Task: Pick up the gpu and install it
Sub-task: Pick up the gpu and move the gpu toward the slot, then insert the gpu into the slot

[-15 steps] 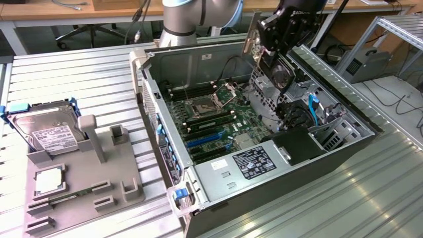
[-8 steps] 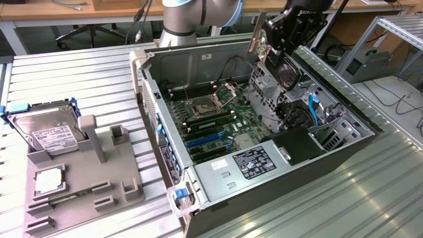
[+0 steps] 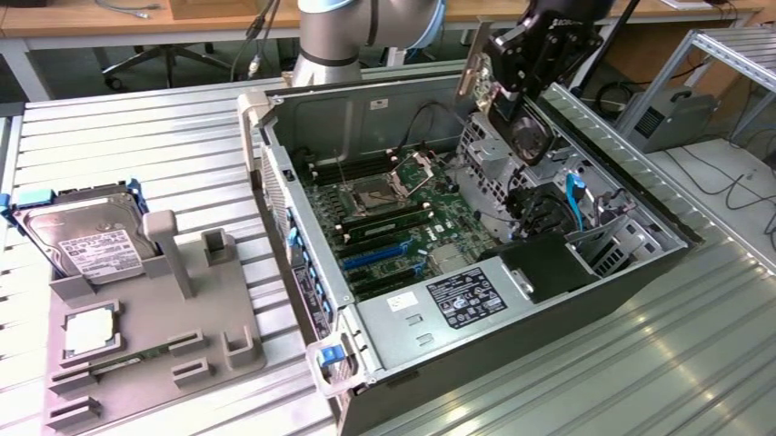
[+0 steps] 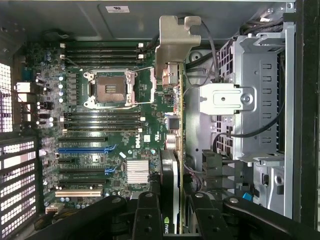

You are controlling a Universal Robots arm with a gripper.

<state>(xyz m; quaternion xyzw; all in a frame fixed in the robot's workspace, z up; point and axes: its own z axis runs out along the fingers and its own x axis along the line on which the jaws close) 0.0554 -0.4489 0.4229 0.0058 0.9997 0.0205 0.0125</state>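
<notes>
On the exterior view's left, a grey plastic rack (image 3: 158,318) sits on the ribbed metal table (image 3: 158,136). A silver hard drive with a white label (image 3: 87,238) leans in the rack's far slot. A small square silver chip (image 3: 91,331) lies flat in a near one. The slots keep each part in its own place, so it is easy to grab.

In the middle is the big open computer box with grey metal walls (image 3: 282,195). It lies on its side with the lid off, so an arm can reach in from above. The green board (image 3: 388,222) inside faces up. Its long blue slots (image 3: 370,257) sit on the near part of the board, and I think a card would push into one of these.

Over the far right part of the box hangs the black gripper (image 3: 546,50). Its two fingers (image 4: 147,212) are clamped on the slim black gpu card with a silver metal end (image 3: 492,91). The gpu card (image 4: 169,165) is up in the air, above the box and touching nothing inside. It is held on edge with its silver end far from the fingers, I think so that its thin edge can go down into a slot. In the wrist view it lines up beside the grey metal cage (image 4: 250,100), not over the blue slots (image 4: 85,149).
</notes>
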